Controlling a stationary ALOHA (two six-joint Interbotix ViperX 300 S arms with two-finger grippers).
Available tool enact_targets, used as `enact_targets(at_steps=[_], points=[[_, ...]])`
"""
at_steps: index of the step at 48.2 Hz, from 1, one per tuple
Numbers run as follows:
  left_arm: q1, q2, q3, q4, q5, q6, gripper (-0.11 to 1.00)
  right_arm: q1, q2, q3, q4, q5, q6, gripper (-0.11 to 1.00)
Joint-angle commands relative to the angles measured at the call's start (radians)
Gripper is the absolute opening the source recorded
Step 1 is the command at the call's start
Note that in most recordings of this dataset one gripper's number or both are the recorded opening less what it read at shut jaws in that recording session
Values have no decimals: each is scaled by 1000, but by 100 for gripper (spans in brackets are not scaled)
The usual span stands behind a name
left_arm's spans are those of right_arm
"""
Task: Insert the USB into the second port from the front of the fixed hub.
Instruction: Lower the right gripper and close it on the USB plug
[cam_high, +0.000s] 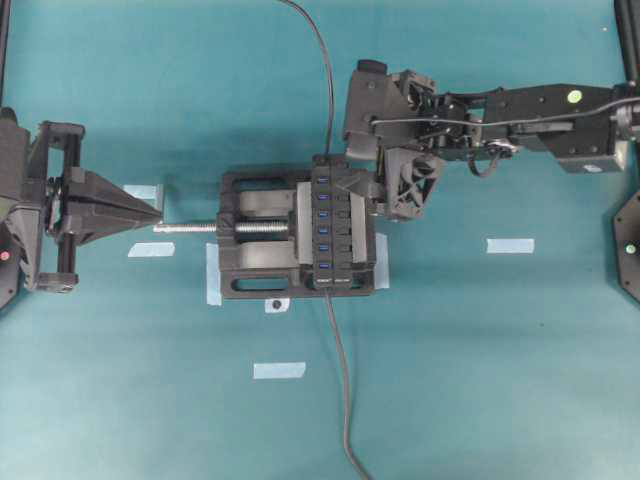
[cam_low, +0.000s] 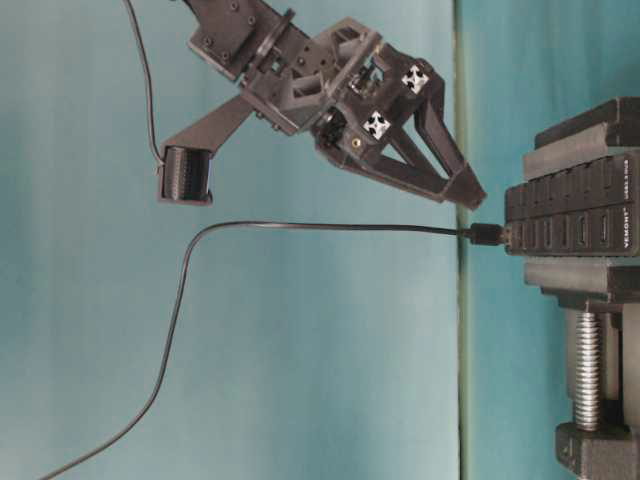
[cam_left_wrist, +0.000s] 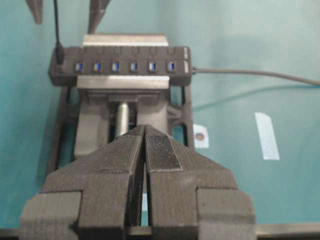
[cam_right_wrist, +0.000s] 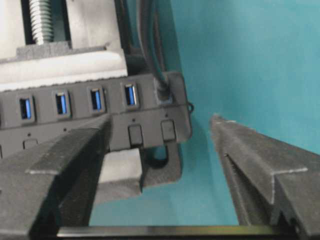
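The fixed hub (cam_high: 338, 225) is clamped in a black vise, its row of blue ports facing up. The USB (cam_low: 487, 234) sits plugged into the end port at the far end of the row (cam_right_wrist: 162, 92), with its thin cable (cam_high: 328, 80) trailing away. The blue port beside it, second from that end (cam_right_wrist: 130, 94), is empty; I cannot tell which end is the front. My right gripper (cam_right_wrist: 161, 120) is open, hovering apart from the plug, one finger over the hub and one past its end. My left gripper (cam_left_wrist: 145, 131) is shut and empty, facing the vise screw.
The vise (cam_high: 255, 262) has a silver screw (cam_high: 190, 228) sticking out toward the left gripper. The hub's own lead (cam_high: 345, 400) runs to the near table edge. Pale tape strips (cam_high: 510, 245) (cam_high: 278, 370) lie on the teal table.
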Motion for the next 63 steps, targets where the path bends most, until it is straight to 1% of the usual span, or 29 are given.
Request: enact_targets(at_steps=[1,15,25,30,34,36,41,58,63], points=[[-3,3,-29,2,-5,-2,0,-2,-3,-28,-2,-25,2,85],[-3,2,-28,3,-5,-2,0,-3,54,-64,-2,-35,0,85],[-5,2,-28,2,-6,-2,0,-3,66,-80,-2,-35,-2,84],[-5,2,-28,2,-5,-2,0,-3,66,-83,-2,-35,-2,83],[-5,2,-26,2,-5,-2,0,-3,66,-83,0,-35,-2,79],[-5,2,-26,3,-6,-2,0,-2,66,-84,-2,-35,-3,76],[-5,2,-26,2,-5,-3,0,-3,67,-83,-2,-35,-3,64],[-6,2,-26,3,-6,-5,0,3,71,-83,-2,-35,-8,18],[-6,2,-26,2,-6,-5,0,8,69,-84,-2,-35,-8,10]])
